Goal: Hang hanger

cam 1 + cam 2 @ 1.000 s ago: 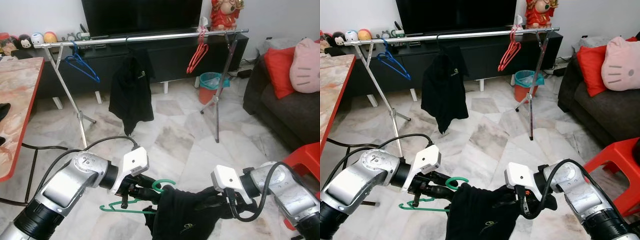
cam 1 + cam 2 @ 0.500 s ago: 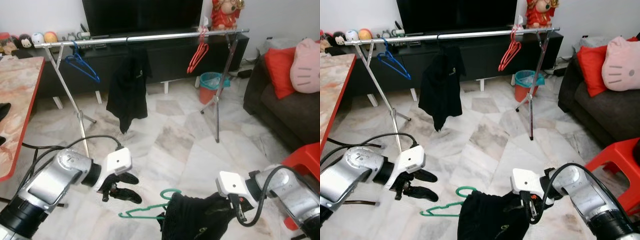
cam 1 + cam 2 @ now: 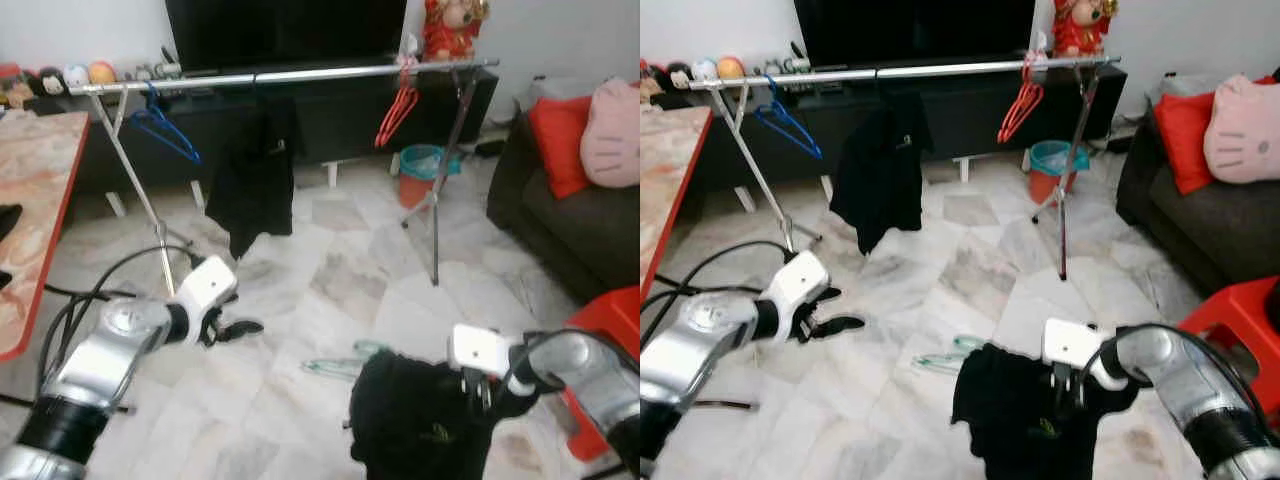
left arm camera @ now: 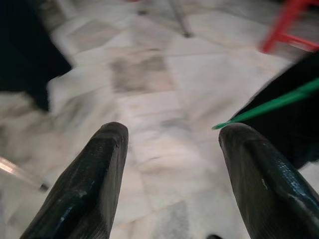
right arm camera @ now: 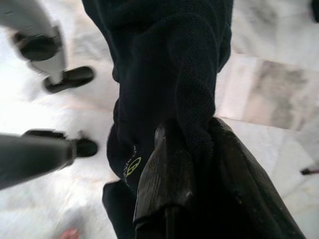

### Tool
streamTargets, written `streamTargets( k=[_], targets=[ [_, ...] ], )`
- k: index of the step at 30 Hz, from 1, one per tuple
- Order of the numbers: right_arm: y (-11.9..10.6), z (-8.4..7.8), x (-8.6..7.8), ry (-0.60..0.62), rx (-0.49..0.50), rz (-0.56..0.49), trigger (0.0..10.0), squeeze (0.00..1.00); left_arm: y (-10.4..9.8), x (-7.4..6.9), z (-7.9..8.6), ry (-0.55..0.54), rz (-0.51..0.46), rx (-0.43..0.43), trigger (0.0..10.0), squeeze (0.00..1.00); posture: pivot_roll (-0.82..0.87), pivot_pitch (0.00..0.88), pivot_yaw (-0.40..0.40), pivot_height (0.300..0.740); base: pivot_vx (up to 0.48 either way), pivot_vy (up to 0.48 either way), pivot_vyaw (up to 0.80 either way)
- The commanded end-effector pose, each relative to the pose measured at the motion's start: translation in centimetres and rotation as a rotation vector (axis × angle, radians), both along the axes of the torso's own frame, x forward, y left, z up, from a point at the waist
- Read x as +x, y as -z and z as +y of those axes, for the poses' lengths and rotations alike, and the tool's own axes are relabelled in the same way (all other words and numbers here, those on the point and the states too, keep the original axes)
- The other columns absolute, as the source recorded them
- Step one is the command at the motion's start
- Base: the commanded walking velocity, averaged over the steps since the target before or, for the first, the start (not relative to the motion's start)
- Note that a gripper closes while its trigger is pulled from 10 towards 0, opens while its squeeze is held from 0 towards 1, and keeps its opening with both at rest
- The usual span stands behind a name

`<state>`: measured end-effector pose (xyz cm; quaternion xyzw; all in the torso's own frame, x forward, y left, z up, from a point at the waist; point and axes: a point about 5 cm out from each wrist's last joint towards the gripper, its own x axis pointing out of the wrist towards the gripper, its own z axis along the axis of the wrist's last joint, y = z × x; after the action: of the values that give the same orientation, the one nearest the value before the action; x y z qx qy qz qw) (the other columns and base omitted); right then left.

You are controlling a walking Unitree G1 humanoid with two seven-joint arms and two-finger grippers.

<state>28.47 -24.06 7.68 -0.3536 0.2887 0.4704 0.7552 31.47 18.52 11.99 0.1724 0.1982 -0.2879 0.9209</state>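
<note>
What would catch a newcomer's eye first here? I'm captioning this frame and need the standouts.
The black garment bunched on a green hanger, held low over the marble floor by the right tool, stands out first. The left tool hangs open off to the left, holding nothing. Behind runs a silver clothes rail carrying a blue hanger, a hung black garment and red hangers.

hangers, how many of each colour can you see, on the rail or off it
blue hanger: 1, on the rail
red hangers: a bunch on the rail; looks like 2, too blurred to be sure
green hanger: 1, in the black shirt the right gripper holds
total: about 4
</note>
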Motion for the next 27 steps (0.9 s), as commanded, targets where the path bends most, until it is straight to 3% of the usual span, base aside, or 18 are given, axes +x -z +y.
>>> streamTargets(
  k=[1, 4, 8, 9, 10, 11, 20, 23, 27],
  targets=[
    [-0.7, 0.0, 0.8, 0.016, 0.003, -0.063, 0.0, 0.00, -0.2, 0.5, 0.9, -0.085, -0.024, 0.019, 10.0, 0.00, 0.03, 0.000, -0.019, 0.740, 0.000, 0.000, 0.00],
    [-1.0, 0.5, 1.3, 0.034, 0.049, -0.111, 0.0, 0.00, 0.2, 0.6, 0.9, -0.131, -0.028, 0.018, 10.0, 0.00, 0.03, 0.000, -0.013, 0.740, 0.000, 0.000, 0.00],
    [-3.2, 2.4, 2.0, 0.038, 0.334, -0.158, 0.0, 0.00, 0.9, 0.8, 0.6, -0.194, -0.036, 0.004, 10.0, 0.00, 0.03, 0.000, -0.011, 0.740, 0.000, 0.000, 0.00],
    [-3.2, 2.4, 2.0, 0.038, 0.334, -0.158, 0.0, 0.00, 0.9, 0.8, 0.6, -0.194, -0.036, 0.004, 10.0, 0.00, 0.03, 0.000, -0.011, 0.740, 0.000, 0.000, 0.00],
    [-4.2, 2.8, 2.0, 0.010, 0.419, -0.156, 3.8, 0.00, 1.2, 0.9, 0.7, -0.239, -0.034, 0.003, 10.0, 0.00, 0.02, 0.000, -0.010, 0.740, 0.000, 0.000, 0.00],
    [-4.8, 3.0, 1.8, -0.025, 0.458, -0.138, 10.0, 0.00, 1.5, 1.0, 0.9, -0.280, -0.029, 0.009, 10.0, 0.00, 0.02, 0.000, -0.009, 0.740, 0.000, 0.000, 0.00],
    [-5.4, 1.7, 0.9, -0.142, 0.406, -0.071, 10.0, 0.00, 3.9, 0.4, 0.7, -0.405, 0.074, 0.016, 10.0, 0.00, 0.01, 0.000, -0.002, 0.740, 0.000, 0.000, 0.00],
    [-5.4, 1.1, 0.2, -0.194, 0.373, -0.015, 10.0, 0.00, 4.5, 0.0, 0.4, -0.379, 0.111, 0.012, 10.0, 0.00, 0.02, 0.000, -0.002, 0.740, 0.000, 0.000, 0.00],
    [-5.8, 0.0, 0.1, -0.219, 0.307, 0.022, 10.0, 0.00, 5.0, -1.1, -0.2, -0.268, 0.187, 0.004, 10.0, 0.00, 0.02, 0.000, -0.002, 0.740, 0.000, 0.000, 0.00]
  ],
)
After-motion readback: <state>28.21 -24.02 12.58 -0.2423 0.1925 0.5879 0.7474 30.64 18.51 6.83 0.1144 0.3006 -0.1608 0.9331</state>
